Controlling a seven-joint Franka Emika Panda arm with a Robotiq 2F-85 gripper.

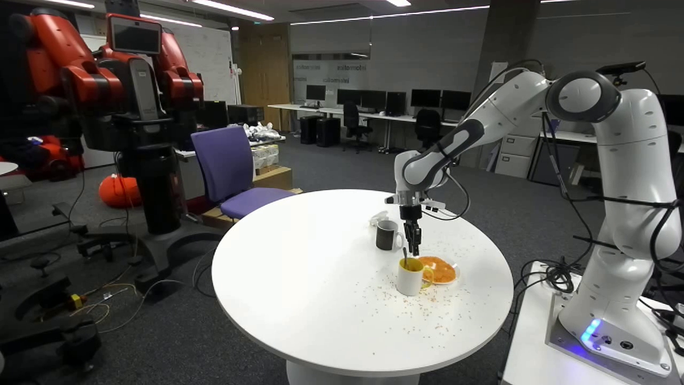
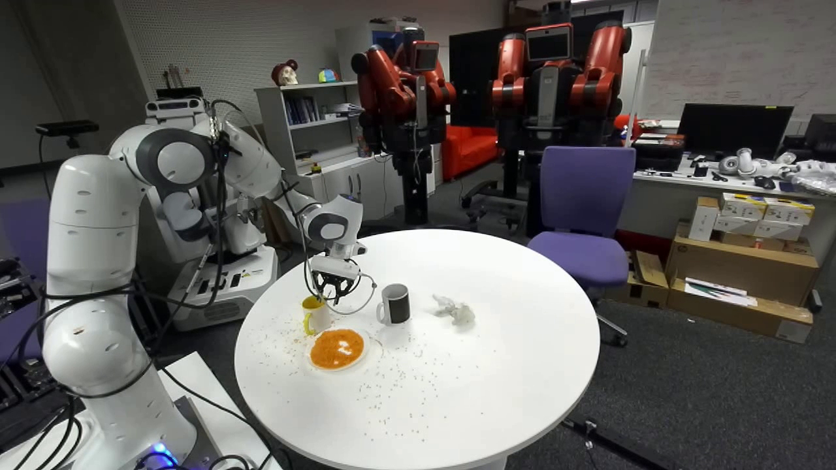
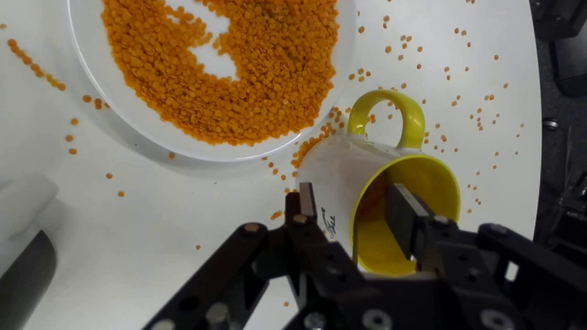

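In the wrist view, my gripper (image 3: 355, 204) is partly open over a white mug (image 3: 337, 176) with a yellow inside and yellow handle. One finger overlaps the mug's outer side and the other overlaps its mouth; touch cannot be made out. A thin dark handle (image 3: 354, 245), seen edge-on, rises from the mug between the fingers; it also sticks up as a handle (image 1: 405, 255) in an exterior view. Orange lentils show dimly inside. Beside the mug, a white plate (image 3: 82, 55) carries orange lentils (image 3: 257, 105). A black-and-white mug (image 2: 397, 305) stands close to my gripper (image 2: 334, 299).
Loose lentils are scattered over the round white table (image 1: 299, 256). Crumpled white plastic (image 2: 455, 311) lies past the dark mug. A purple chair (image 2: 584, 196) stands at the table's edge. A cable (image 1: 462, 187) loops beside the wrist. Red two-armed robots (image 2: 555, 78) stand behind.
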